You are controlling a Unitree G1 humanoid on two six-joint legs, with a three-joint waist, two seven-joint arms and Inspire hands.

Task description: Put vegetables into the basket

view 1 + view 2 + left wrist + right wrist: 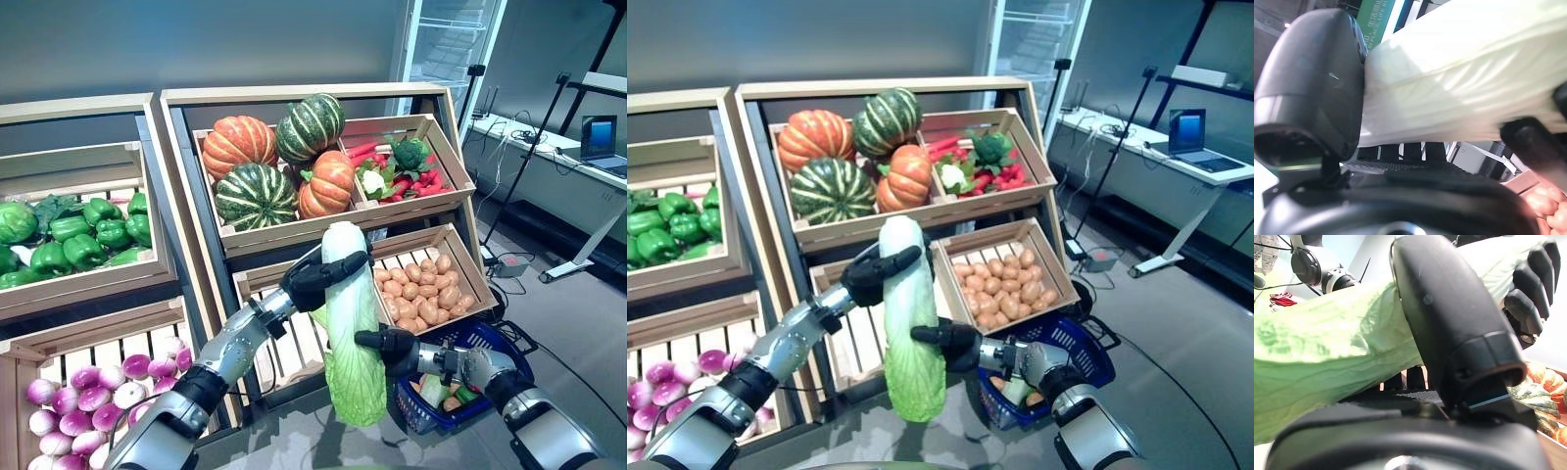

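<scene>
Both hands clamped on napa cabbage (350,323): left hand (315,279) upper, right hand (390,348) lower. Blue basket (490,343) only in eye views.

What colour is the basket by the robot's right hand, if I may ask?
The basket is dark blue, clearest in the right eye view.

One held napa cabbage (348,323), one blue basket (487,362), four pumpkins (279,162), two hands (318,282), one laptop (599,137); peppers (83,235), potatoes (423,289) and turnips (98,387) too many to count.
</scene>
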